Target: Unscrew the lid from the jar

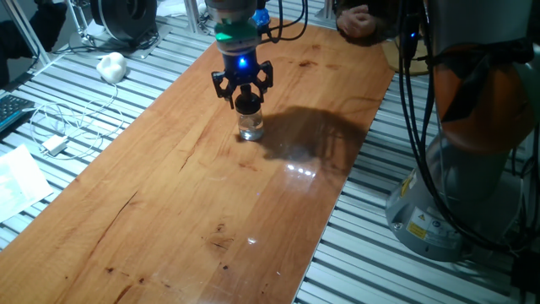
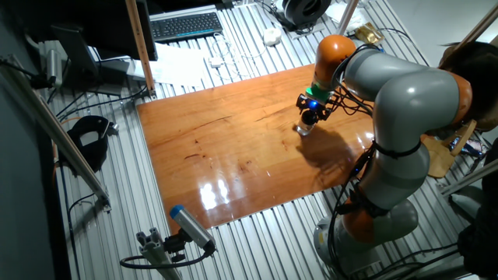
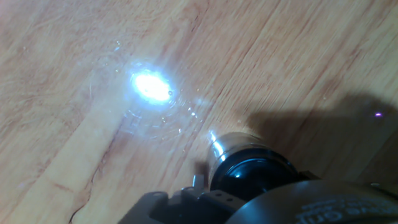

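A KUKA arm's hand [image 1: 244,91] hangs directly over a small clear glass jar [image 1: 251,127] standing upright on a wooden tabletop [image 1: 169,203], toward the far end of the board and a little left of its middle in one fixed view. The black lid [image 1: 247,103] sits on the jar's mouth, and the dark fingers [image 1: 221,85] reach down on either side of it; whether they press on the lid or merely flank it cannot be told from these views. A blue light glows on the wrist just above the fingers, with a green ring higher up. From the other fixed view, the grey and orange arm bends in from the right, the hand [image 2: 311,111] poised over the jar [image 2: 304,129] a little right of the board's middle. The hand view shows the lid [image 3: 252,177] from above, a dark glossy disc on the glass jar [image 3: 225,144], with a bright glare on the wood to its left. Off the tabletop, on the slatted metal surface to the left in one fixed view, lie a white crumpled object [image 1: 111,66] and a white cable with a plug [image 1: 55,144].
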